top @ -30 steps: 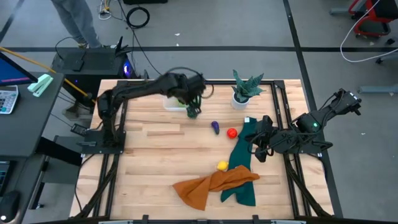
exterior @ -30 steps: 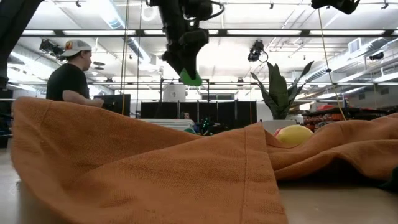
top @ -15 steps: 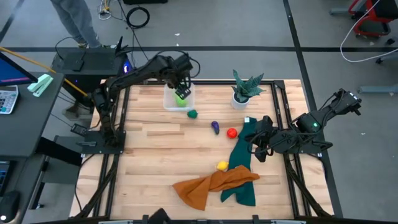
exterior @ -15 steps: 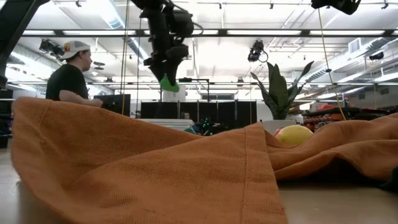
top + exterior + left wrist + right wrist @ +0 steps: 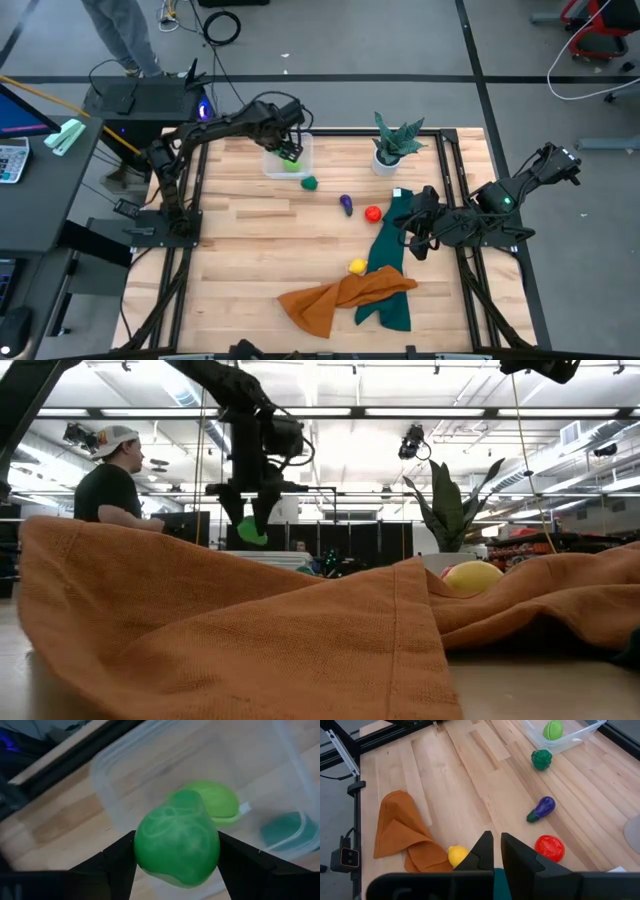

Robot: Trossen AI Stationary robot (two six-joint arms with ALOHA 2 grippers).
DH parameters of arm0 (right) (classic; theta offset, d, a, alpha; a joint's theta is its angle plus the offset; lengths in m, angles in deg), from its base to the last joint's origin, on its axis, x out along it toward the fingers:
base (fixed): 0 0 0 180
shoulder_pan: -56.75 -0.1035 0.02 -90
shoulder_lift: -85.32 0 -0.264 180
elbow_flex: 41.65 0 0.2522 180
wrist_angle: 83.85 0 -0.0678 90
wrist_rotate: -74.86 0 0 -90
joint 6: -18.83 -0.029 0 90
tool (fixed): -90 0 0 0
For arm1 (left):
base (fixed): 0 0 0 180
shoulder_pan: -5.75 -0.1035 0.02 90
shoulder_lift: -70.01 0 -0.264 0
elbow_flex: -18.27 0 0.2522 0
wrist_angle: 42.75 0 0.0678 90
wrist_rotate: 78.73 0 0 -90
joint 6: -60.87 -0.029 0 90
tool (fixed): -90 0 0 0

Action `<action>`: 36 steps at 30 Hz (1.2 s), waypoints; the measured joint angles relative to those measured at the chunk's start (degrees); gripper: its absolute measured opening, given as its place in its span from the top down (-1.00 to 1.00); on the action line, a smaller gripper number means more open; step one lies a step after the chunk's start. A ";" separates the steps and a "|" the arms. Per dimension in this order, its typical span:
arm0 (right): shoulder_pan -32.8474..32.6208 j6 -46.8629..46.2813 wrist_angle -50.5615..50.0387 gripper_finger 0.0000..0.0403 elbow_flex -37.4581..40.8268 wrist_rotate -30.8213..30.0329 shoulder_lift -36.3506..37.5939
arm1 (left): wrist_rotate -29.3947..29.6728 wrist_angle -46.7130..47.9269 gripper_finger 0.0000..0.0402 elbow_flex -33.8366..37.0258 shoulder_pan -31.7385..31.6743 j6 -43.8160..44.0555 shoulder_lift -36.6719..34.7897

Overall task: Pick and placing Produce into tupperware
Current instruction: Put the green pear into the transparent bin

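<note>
A light green piece (image 5: 176, 844) is pinched by the left gripper (image 5: 290, 152) above the tupperware (image 5: 304, 145); the right gripper's (image 5: 496, 851) fingers are pressed together.

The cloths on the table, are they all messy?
Yes. The orange cloth lies crumpled in a heap near the table's front edge, overlapping the dark green cloth. The yellow produce piece sits right against them.
</note>
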 joint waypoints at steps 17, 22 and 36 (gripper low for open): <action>0.00 -0.15 0.00 0.98 -0.02 -0.31 0.00 | 0.21 -7.84 -0.24 11.96 3.08 2.99 0.05; 0.00 -0.42 0.00 0.98 -0.02 -1.01 0.00 | 0.20 -9.07 -0.31 11.96 3.68 2.96 0.09; 0.00 -1.09 0.02 0.98 -0.09 -1.18 0.00 | 1.07 -9.10 -0.38 11.96 3.66 2.51 0.09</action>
